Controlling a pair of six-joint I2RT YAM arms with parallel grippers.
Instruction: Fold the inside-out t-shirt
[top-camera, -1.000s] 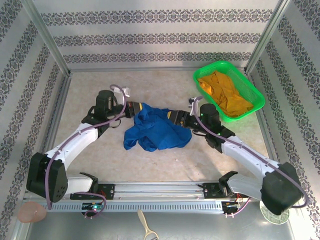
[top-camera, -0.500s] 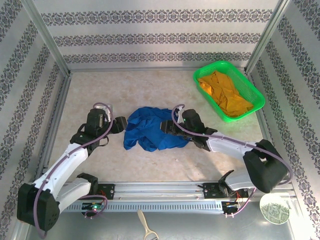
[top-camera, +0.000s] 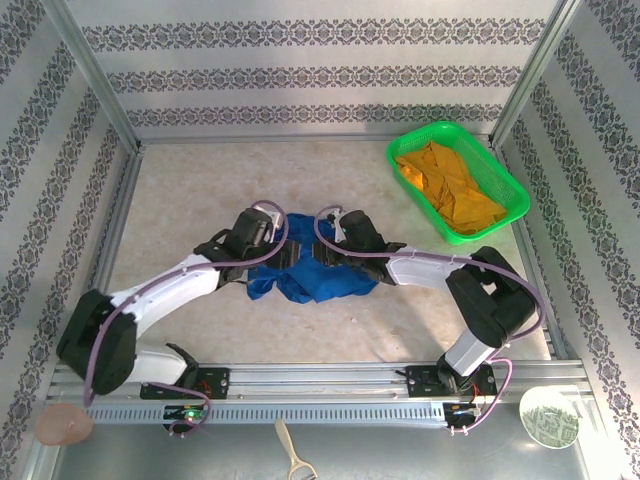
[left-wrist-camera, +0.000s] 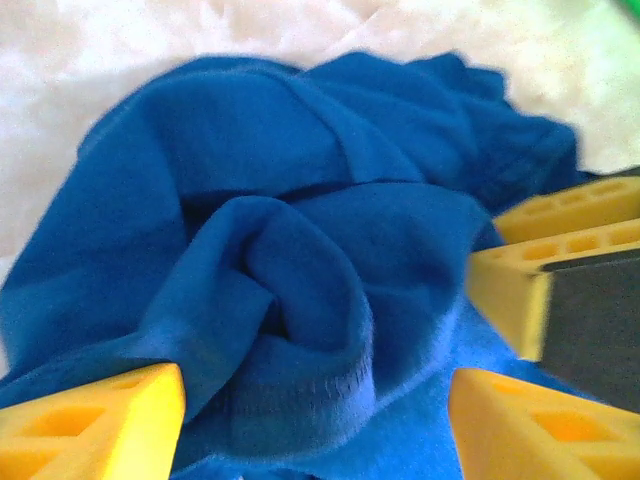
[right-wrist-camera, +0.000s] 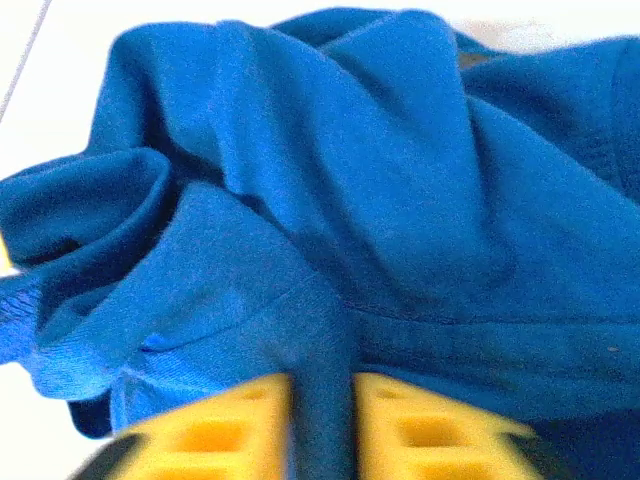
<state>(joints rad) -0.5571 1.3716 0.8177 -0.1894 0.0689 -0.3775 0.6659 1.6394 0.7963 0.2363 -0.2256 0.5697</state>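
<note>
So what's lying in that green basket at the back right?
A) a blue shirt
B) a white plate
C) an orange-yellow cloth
C: an orange-yellow garment lies in the green basket, while the blue t-shirt sits bunched on the table.

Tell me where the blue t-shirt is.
Top view: the blue t-shirt lies crumpled at centre, between the left hand and right hand, down-left of the green basket.
</note>
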